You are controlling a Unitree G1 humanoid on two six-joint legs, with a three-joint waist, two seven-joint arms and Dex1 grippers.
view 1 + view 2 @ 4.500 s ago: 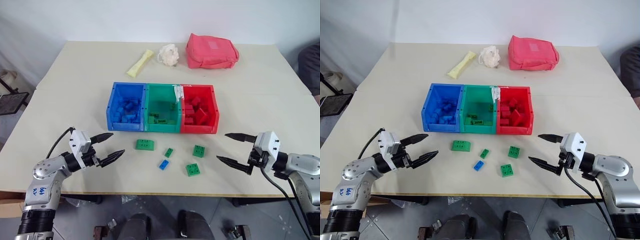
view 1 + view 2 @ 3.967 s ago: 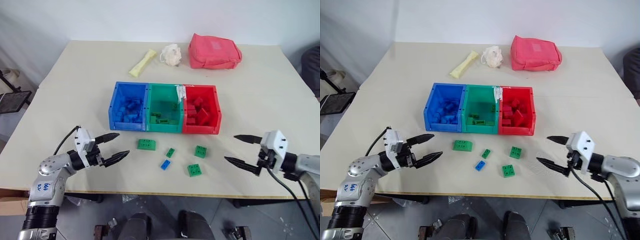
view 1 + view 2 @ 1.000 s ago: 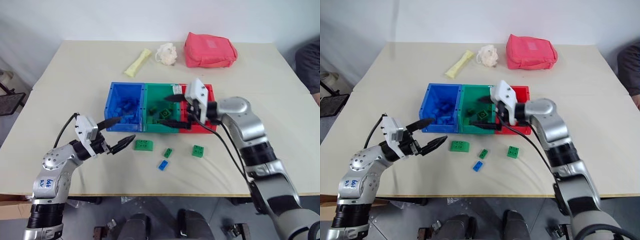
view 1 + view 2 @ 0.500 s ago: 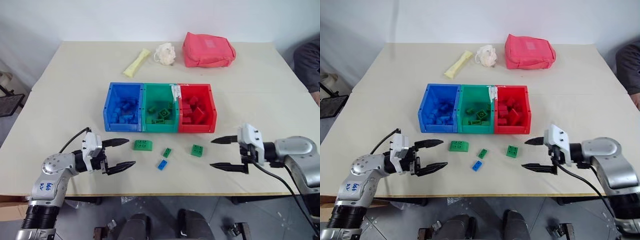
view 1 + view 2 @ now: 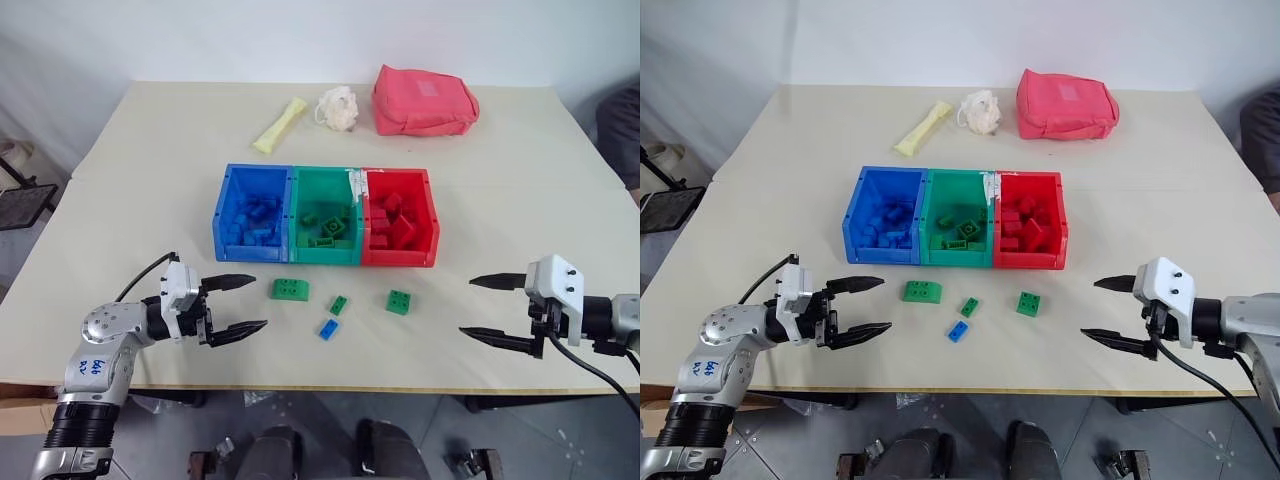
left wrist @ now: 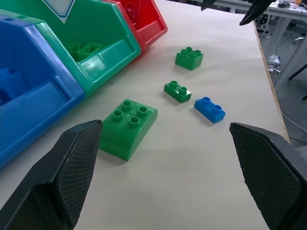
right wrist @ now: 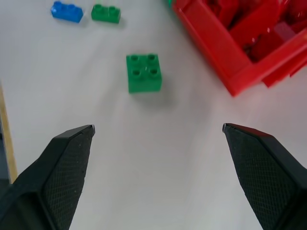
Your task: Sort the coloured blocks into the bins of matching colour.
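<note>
Right gripper (image 5: 497, 308) beside green block (image 5: 399, 302)

Blue handwriting on the left arm (image 5: 92, 366) is one marking, perhaps "666", too small to be sure.

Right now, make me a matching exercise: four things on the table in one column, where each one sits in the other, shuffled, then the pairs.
Things:
1. pouch
2. blue brick
3. wrapper
4. green bin

Places:
A. between the blue bin and the red bin
B. far right corner, beyond the bins
C. loose on the table, nearer than the bins
D. far side, left of the white puff

Pairs: 1-B, 2-C, 3-D, 4-A
</note>
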